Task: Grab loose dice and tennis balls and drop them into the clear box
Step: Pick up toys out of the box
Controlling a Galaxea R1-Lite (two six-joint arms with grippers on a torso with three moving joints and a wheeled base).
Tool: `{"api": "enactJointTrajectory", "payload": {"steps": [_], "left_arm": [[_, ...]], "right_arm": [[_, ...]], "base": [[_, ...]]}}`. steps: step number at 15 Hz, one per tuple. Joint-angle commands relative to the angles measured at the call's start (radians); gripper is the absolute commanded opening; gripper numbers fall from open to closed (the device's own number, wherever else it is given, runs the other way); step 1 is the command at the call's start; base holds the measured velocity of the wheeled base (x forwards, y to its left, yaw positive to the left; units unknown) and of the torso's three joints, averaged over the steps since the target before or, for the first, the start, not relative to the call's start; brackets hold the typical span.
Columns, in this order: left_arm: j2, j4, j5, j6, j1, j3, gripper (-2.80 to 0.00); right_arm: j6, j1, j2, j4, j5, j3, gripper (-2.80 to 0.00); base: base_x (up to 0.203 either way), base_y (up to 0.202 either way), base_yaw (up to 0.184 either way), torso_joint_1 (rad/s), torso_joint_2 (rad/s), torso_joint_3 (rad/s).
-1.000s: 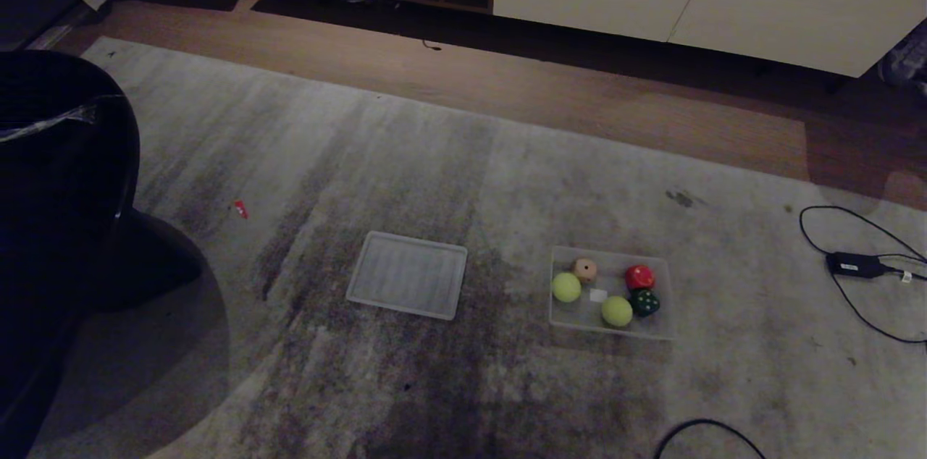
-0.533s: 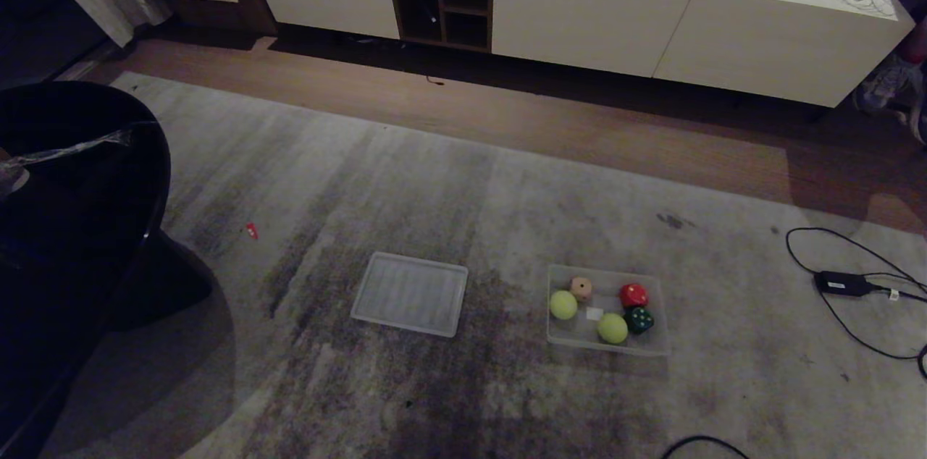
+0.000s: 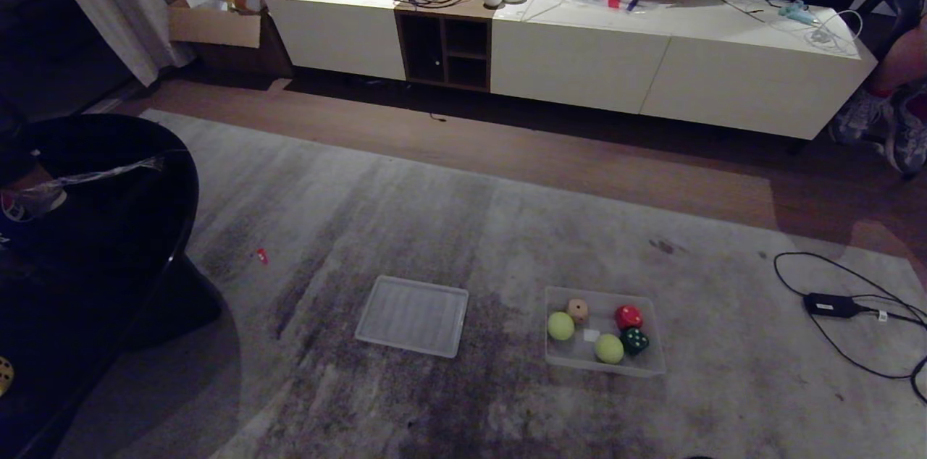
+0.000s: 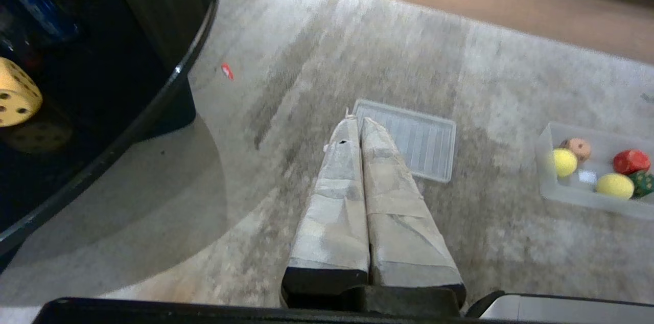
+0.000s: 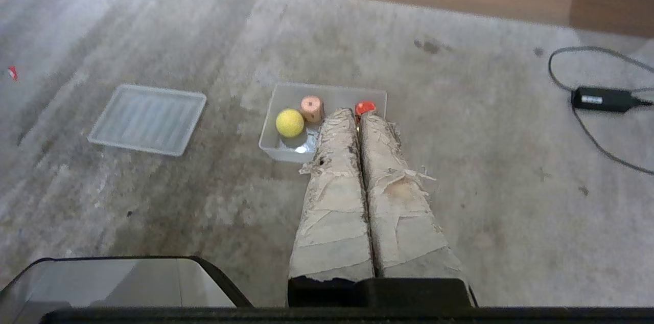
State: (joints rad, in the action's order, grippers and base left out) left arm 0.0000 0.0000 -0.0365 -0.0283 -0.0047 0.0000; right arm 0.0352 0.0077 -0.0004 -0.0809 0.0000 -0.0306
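Grey streaked rug [image 3: 449,227] covers the near floor. A black round worktop [image 3: 87,227] fills the near left; a pale yellow die [image 4: 16,99] with black pips sits on it, at its near edge.

Left gripper [image 4: 355,122]: taped fingers pressed together, nothing between them, hanging above the rug with the ribbed clear lid [image 3: 413,305] just beyond the tips. Yellow die well off to their left.

Right gripper [image 5: 356,115]: fingers also pressed together and empty, tips over the near wall of the clear box [image 3: 655,343].

The box sits on the rug right of the lid, apart from it. Inside: two tennis balls [image 3: 560,326] [image 3: 609,348], a beige die [image 3: 577,310], a red die [image 3: 628,316], a dark green die [image 3: 634,341].

Far right on the rug, a black power adapter [image 3: 831,305] with cable.

Beyond the rug, a wood floor [image 3: 579,155], then a long white cabinet [image 3: 579,61] with an open dark shelf. Cardboard box [image 3: 210,17] at far left.
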Motion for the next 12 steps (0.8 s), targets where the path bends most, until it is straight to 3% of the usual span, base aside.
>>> {"api": "enactJointTrajectory", "payload": {"steps": [1, 12], "left_arm": [[0.002, 0.0, 0.0, -0.001, 0.0, 0.002, -2.8], [0.002, 0.0, 0.0, -0.001, 0.0, 0.002, -2.8]], "right_arm": [[0.002, 0.0, 0.002, 0.0, 0.0, 0.0, -2.8], [0.001, 0.0, 0.002, 0.0, 0.0, 0.0, -2.8]], "base": [[0.0, 0.0, 0.0, 0.005, 0.0, 0.2], [0.0, 0.0, 0.0, 0.003, 0.0, 0.202]]}}
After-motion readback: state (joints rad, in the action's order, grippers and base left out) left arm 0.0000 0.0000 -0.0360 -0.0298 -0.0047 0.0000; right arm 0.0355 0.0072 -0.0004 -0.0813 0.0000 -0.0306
